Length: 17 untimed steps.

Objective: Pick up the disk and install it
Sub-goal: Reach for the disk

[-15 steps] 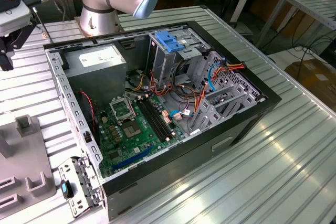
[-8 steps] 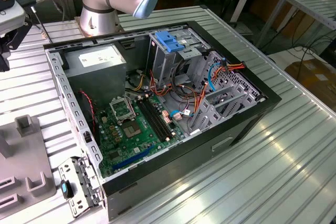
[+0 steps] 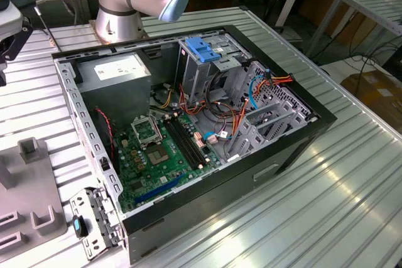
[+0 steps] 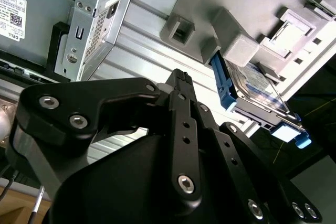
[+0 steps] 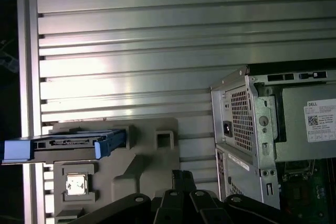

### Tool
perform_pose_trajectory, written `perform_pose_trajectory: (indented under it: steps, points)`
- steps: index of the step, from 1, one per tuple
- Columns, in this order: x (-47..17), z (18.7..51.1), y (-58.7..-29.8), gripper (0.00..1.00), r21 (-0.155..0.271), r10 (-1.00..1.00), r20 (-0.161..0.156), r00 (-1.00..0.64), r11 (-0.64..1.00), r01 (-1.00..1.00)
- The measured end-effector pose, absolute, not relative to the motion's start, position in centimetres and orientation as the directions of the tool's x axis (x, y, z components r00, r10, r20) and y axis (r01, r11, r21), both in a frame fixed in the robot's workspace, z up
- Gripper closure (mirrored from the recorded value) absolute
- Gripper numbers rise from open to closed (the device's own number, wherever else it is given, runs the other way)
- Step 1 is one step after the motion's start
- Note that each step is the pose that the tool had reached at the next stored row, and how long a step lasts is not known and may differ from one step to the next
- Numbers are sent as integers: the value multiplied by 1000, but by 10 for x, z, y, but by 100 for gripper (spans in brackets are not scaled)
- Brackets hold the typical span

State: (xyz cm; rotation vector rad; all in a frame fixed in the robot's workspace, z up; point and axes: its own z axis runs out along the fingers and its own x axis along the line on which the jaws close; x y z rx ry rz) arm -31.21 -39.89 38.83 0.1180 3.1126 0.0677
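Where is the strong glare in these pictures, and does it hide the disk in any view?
First wrist view: a bright reflection washes out part of the ribbed table, but the disk lies outside it. Second wrist view: the gripper is dark in front of the well-lit disk. Exterior view: glare streaks the table beside the computer case.

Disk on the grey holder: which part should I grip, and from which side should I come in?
Probably clamp its two broad flat faces near mid-length, coming in onto the exposed thin edge. The disk appears to stand on edge in the grey holder, that edge facing the first wrist view; the blue bracket caps its ends, leaving the faces free.
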Motion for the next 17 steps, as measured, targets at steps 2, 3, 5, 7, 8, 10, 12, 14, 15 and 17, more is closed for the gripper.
perform_pose_trajectory:
  steps: [2, 3, 5, 7, 8, 10, 12, 14, 15, 17]
  points:
    - [-314, 388, -399, 89, 44, 76, -24, -997, 996, 75]
    - [-315, 388, -399, 89, 44, 76, -24, -997, 996, 75]
    - [-316, 388, -399, 89, 44, 76, -24, -997, 996, 75]
    - [-317, 388, -399, 89, 44, 76, -24, -997, 996, 75]
    - [-318, 388, -399, 89, 44, 76, -24, -997, 996, 75]
    - [-319, 388, -399, 89, 44, 76, -24, -997, 996, 75]
    - [-320, 388, -399, 89, 44, 76, -24, -997, 996, 75]
    - [-322, 388, -399, 89, 44, 76, -24, -997, 996, 75]
    - [-323, 388, -399, 89, 44, 76, -24, -997, 996, 75]
    - [-325, 388, -399, 89, 44, 76, -24, -997, 996, 75]
